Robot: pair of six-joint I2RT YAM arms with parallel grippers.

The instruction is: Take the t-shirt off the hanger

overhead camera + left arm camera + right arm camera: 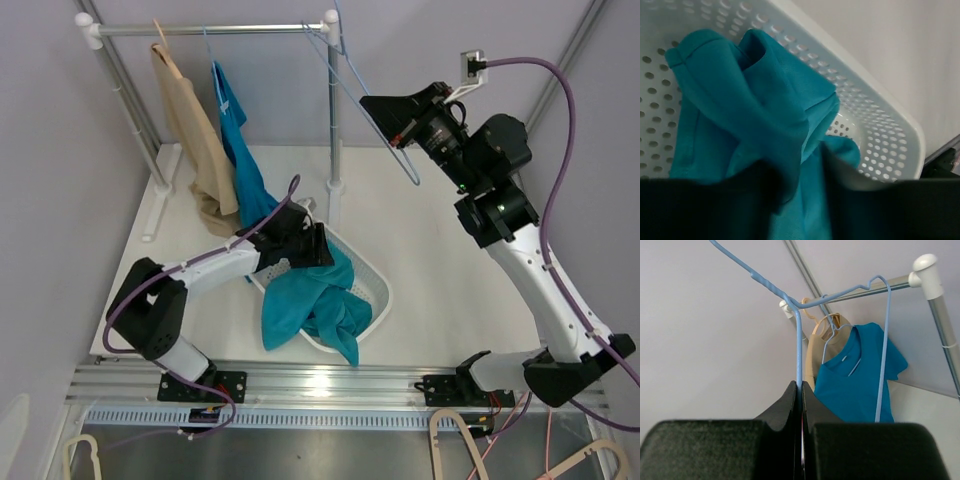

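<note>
In the top external view, a teal cotton t-shirt is lying bunched in a white perforated plastic basket on the white counter, with one end spilling over the near rim. It is being released at its far end by the left claw, so its long axis is running from that claw toward the near edge. The right claw is raised well apart, beside the metal garment rail.

In the left wrist view, teal fabric is lying between the parted dark fingers, directly below them.

In the right wrist view, a bare light blue wire hanger is being clamped by the right claw. The shirt appears already freed; the left claw is already letting go, and the left arm is nearer.
</note>
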